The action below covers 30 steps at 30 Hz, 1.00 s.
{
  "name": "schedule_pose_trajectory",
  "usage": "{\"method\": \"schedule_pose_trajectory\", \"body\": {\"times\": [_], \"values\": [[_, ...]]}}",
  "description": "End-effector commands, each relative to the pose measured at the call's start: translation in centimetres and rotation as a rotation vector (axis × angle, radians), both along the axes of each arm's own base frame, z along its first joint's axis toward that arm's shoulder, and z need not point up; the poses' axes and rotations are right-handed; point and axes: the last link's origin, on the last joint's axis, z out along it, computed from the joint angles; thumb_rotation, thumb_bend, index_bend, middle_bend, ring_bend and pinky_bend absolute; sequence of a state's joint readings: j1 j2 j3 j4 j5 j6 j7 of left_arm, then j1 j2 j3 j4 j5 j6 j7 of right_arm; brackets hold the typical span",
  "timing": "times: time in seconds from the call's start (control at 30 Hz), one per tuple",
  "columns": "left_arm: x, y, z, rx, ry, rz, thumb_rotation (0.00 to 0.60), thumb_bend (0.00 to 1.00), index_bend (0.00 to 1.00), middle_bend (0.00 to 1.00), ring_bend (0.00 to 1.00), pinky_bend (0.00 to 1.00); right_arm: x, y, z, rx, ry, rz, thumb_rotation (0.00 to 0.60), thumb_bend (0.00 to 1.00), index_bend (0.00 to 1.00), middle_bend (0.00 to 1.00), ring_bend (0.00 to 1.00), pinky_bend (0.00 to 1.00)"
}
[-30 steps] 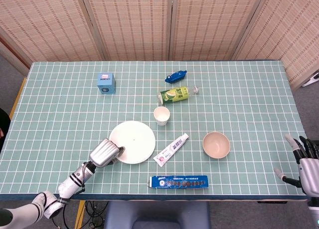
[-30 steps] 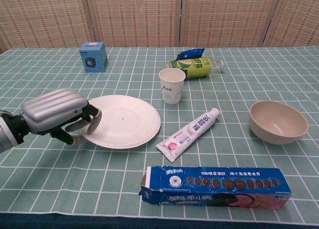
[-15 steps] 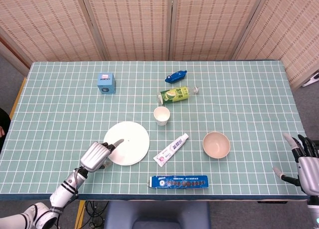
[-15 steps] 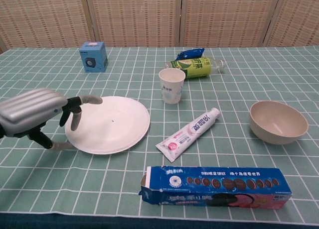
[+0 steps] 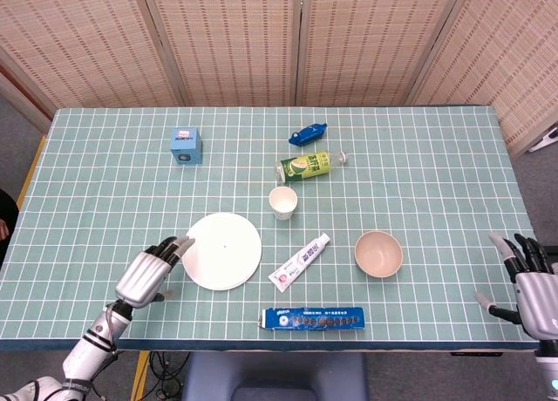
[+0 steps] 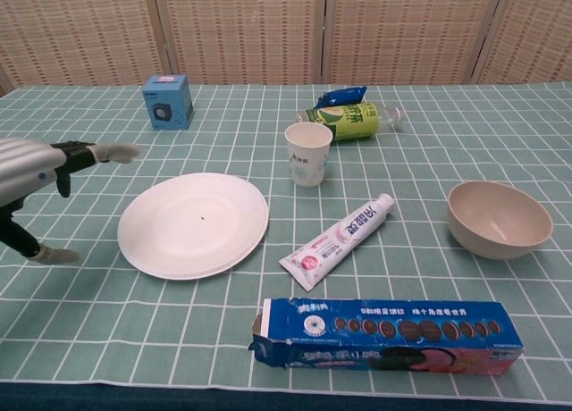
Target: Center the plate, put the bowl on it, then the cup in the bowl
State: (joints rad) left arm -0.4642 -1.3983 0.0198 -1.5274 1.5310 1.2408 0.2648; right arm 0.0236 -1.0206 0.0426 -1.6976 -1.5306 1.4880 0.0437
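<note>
- Woven screens stand behind a table (image 5: 418, 157) under a green checked cloth
- biscuit box (image 6: 386, 335) lies along the near edge
- plate (image 5: 223, 250) lies flat, left of centre, nothing on it
- left hand (image 5: 148, 275) is just beside the plate's left rim, clear of it, fingers spread and empty
- right hand (image 5: 534, 289) hangs at the table's right edge, fingers apart, empty
- bowl (image 5: 378, 254) stands upright, right of the plate
- toothpaste tube (image 5: 299, 262) lies between plate and bowl
- green bottle (image 5: 307, 165) lies on its side
- cup (image 5: 282, 202) stands behind the plate, well apart from the bowl
- blue cube (image 5: 186, 146) sits far left
</note>
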Motion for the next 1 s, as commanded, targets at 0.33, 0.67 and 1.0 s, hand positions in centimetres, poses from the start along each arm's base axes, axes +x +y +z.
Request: {"method": "schedule_pose_trajectory", "body": {"times": [0.33, 0.67, 1.0], "values": [[-5.2, -0.7, 7.3, 0.241, -0.061, 0.231, 0.6, 0.12, 0.12, 0.11, 0.14, 0.36, 2.7, -3.1, -1.2, 0.124, 0.107, 0.162, 0.6, 0.18, 0.09, 0.2, 0.03, 0.11], [-8.8, -2.2, 10.8, 0.343, -0.073, 0.357, 0.6, 0.12, 0.13, 0.11, 0.14, 0.36, 3.5, -6.6, -3.3, 0.219, 0.236, 0.249, 0.6, 0.18, 0.27, 0.57, 0.5, 0.61], [-9.4, -2.6, 12.3, 0.38, -0.075, 0.378, 0.6, 0.12, 0.12, 0.11, 0.14, 0.39, 2.6, -7.9, -7.0, 0.361, 0.346, 0.28, 0.6, 0.18, 0.37, 0.81, 0.76, 0.86]]}}
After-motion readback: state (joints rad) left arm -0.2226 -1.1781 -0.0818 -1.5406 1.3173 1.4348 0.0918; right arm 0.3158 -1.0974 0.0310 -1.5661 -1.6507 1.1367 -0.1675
